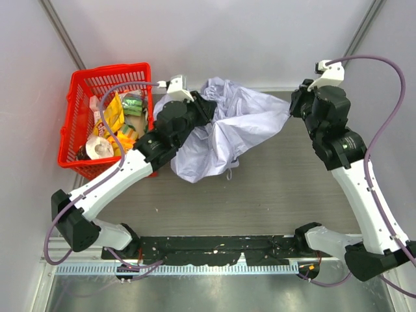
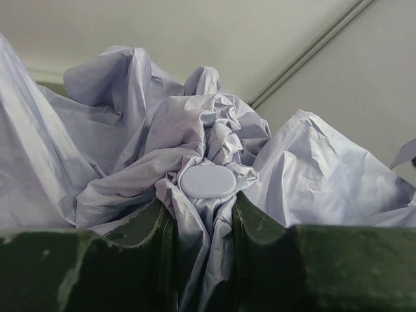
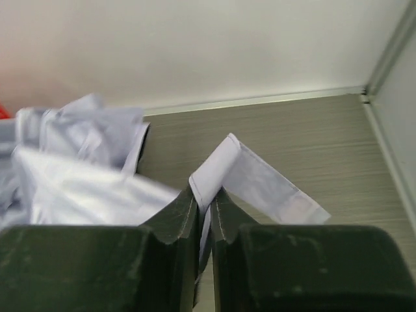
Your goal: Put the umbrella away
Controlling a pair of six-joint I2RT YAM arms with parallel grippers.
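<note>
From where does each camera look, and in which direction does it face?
Top: above and behind the robot, looking down on the table, umbrella and basket; left arm and right arm show.
Left wrist: on the left arm, facing along the left claw into bunched canopy; only its fingers show.
Right wrist: on the right arm, facing along the right claw, which pinches the canopy's edge; only its fingers show.
Shared: both wrist views show the umbrella's pale fabric between dark fingers.

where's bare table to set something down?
Bare: the wide table patch between the umbrella and the near edge; the far right corner past the right gripper. Crowded: the red basket is full; the left gripper and right gripper both clamp the umbrella at the back.
</note>
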